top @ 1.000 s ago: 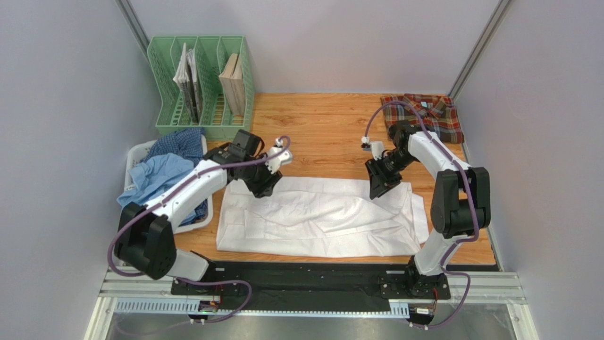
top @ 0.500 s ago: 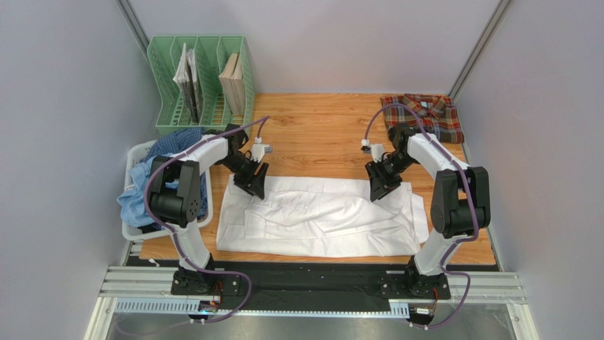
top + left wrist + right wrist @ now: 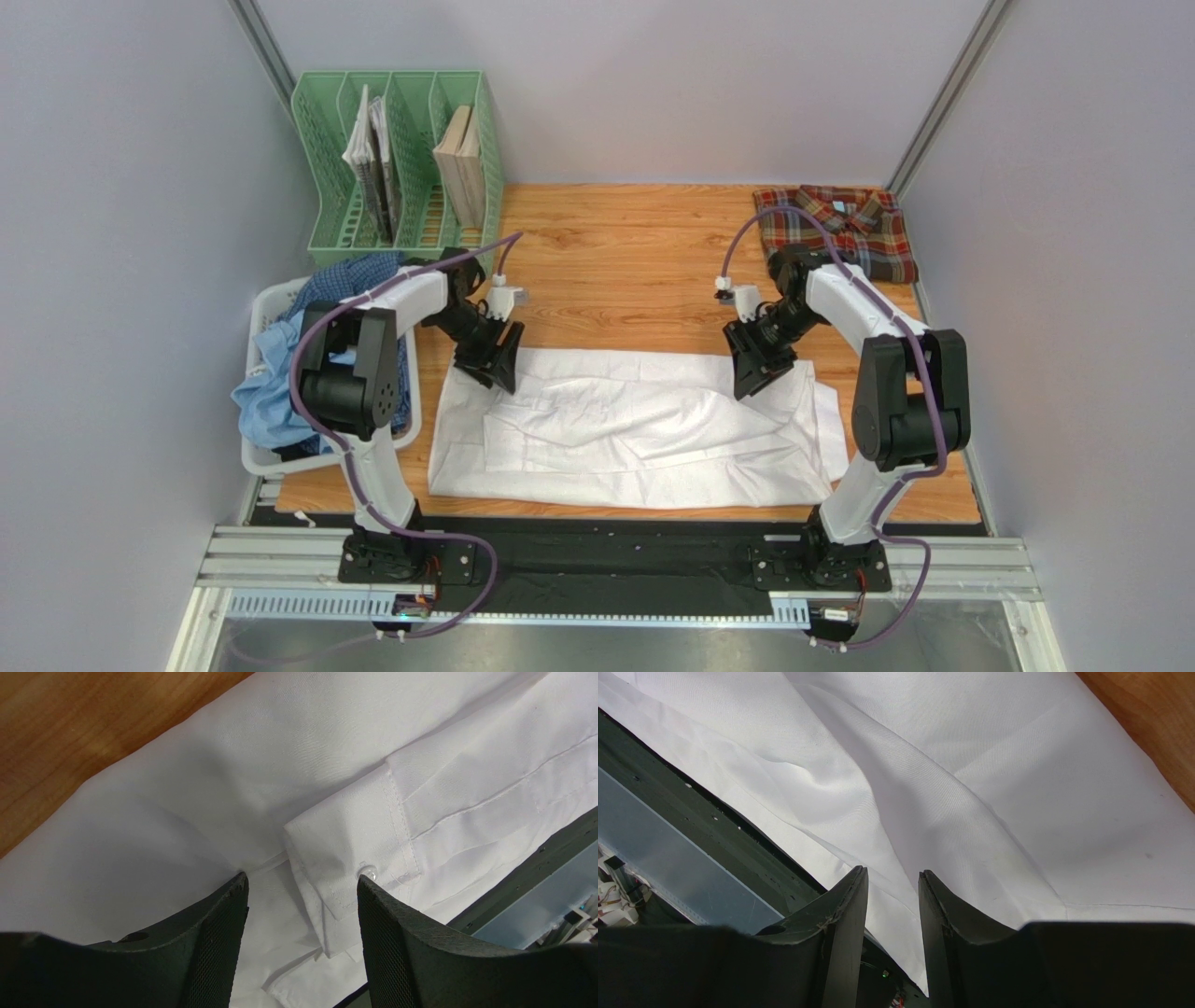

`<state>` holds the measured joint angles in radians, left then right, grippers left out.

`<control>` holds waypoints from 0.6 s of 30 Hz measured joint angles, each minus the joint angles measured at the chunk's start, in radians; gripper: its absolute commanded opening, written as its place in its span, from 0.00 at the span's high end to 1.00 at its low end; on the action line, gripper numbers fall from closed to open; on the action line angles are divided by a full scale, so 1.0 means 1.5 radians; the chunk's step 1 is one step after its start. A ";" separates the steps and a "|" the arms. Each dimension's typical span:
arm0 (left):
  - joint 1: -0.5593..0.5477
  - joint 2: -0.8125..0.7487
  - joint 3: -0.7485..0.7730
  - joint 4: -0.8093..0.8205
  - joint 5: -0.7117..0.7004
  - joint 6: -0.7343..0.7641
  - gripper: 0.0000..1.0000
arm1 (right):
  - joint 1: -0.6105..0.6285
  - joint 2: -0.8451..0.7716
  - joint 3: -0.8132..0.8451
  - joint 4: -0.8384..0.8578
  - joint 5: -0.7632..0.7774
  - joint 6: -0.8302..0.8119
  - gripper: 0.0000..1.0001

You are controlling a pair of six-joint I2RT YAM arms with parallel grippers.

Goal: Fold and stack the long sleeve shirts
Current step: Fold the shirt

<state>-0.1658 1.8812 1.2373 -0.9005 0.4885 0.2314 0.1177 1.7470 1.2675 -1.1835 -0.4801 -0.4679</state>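
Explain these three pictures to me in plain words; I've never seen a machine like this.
Two robot arms are bolted at the near edge of a wooden table. The wide picture comes from a fixed camera above and behind them; each close-up comes from a camera on one wrist, looking past its own fingers. A white shirt lies spread on the table, a plaid shirt lies at the far right corner, and blue shirts are heaped in a basket at the left, beside a green rack. The left tool is open over a buttoned cuff, holding nothing. The right tool has a ridge of shirt cloth between its narrowly parted fingers; whether it grips is unclear.
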 measured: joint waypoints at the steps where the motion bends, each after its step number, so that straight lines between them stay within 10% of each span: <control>1: 0.002 0.000 0.000 0.001 0.001 -0.001 0.37 | 0.000 0.000 0.000 0.000 0.000 0.000 0.62; 14: 0.005 0.016 0.004 -0.006 0.088 0.002 0.54 | 0.000 0.003 0.000 0.001 0.000 0.000 0.62; 18: 0.005 0.027 0.023 -0.013 0.104 0.005 0.85 | 0.000 0.008 0.000 0.003 0.001 0.000 0.62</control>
<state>-0.1581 1.9213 1.2713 -0.9203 0.6441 0.2382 0.1173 1.7584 1.2675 -1.1797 -0.4786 -0.4675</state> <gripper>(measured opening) 0.321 0.378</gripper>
